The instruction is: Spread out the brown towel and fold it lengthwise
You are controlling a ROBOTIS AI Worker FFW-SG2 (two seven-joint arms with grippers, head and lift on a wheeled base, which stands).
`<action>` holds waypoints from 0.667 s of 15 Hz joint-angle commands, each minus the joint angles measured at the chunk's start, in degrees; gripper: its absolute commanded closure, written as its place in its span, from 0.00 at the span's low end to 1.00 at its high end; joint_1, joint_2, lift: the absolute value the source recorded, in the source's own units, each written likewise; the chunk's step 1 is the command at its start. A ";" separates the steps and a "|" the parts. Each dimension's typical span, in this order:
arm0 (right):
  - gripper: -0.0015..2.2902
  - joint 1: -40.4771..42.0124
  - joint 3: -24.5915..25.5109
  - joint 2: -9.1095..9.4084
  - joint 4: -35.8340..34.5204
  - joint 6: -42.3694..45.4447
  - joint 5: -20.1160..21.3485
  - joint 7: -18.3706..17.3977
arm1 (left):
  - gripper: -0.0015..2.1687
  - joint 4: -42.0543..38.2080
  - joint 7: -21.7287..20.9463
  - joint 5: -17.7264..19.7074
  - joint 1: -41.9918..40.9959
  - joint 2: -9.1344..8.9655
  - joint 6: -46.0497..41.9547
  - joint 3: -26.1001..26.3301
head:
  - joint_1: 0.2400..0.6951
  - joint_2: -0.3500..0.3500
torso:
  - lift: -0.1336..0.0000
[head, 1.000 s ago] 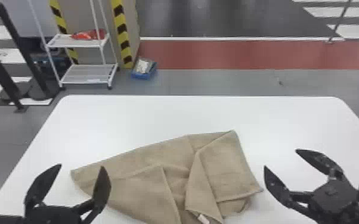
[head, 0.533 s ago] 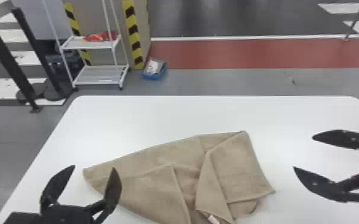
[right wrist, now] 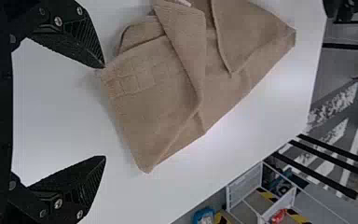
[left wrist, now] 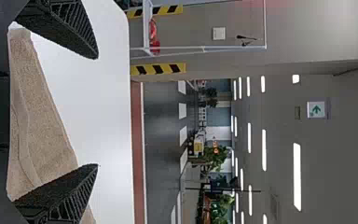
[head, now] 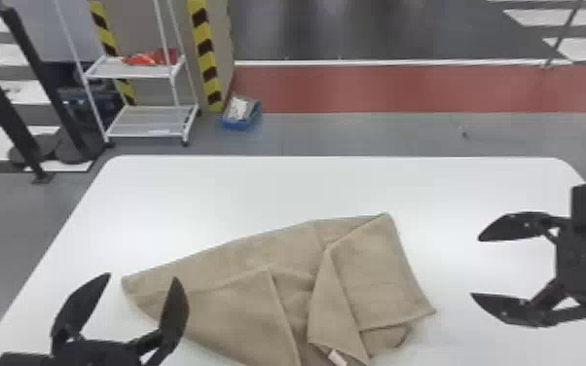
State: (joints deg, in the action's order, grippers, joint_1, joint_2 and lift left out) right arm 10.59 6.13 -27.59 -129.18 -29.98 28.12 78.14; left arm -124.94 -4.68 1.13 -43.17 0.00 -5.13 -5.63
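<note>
Left gripper (head: 142, 275): While its jaws stand spread, the towel's (head: 370, 287) left end shows between them.
Right gripper (head: 475, 266): jaws also spread, right of the towel.
Towel: partly folded over, lying between both pairs of jaws.
Table (head: 209, 194): under towel, reaching past the jaws.
Rack (head: 136, 71): beyond the left jaws.

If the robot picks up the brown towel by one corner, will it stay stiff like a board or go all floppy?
Probably floppy: the brown towel already lies in soft folds and creases, so it would likely droop from the grip. It looks fairly thin at its edges, so it is probably light. It likely won't roll, since it lies flat on the table.
</note>
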 commanded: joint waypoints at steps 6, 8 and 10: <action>0.21 -3.20 -12.02 -4.22 5.61 0.84 10.81 0.19 | 0.02 -0.48 0.02 -0.07 -0.34 -0.15 0.00 0.01 | 1.00 0.54 | 0.07; 0.23 -5.49 -15.89 -4.22 7.72 0.84 12.92 0.19 | 0.02 -0.48 0.02 -0.07 -0.43 -0.15 0.00 -0.25 | 1.00 0.55 | 0.07; 0.25 -6.81 -18.96 -3.96 9.12 0.66 14.59 0.19 | 0.02 -0.56 -0.07 0.10 -0.60 -0.15 0.00 -0.52 | 1.00 0.57 | 0.07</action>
State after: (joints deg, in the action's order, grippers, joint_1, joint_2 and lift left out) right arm 4.79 -10.63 -31.74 -121.03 -29.17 41.53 78.13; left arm -125.42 -4.72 1.09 -43.63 0.00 -5.13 -5.90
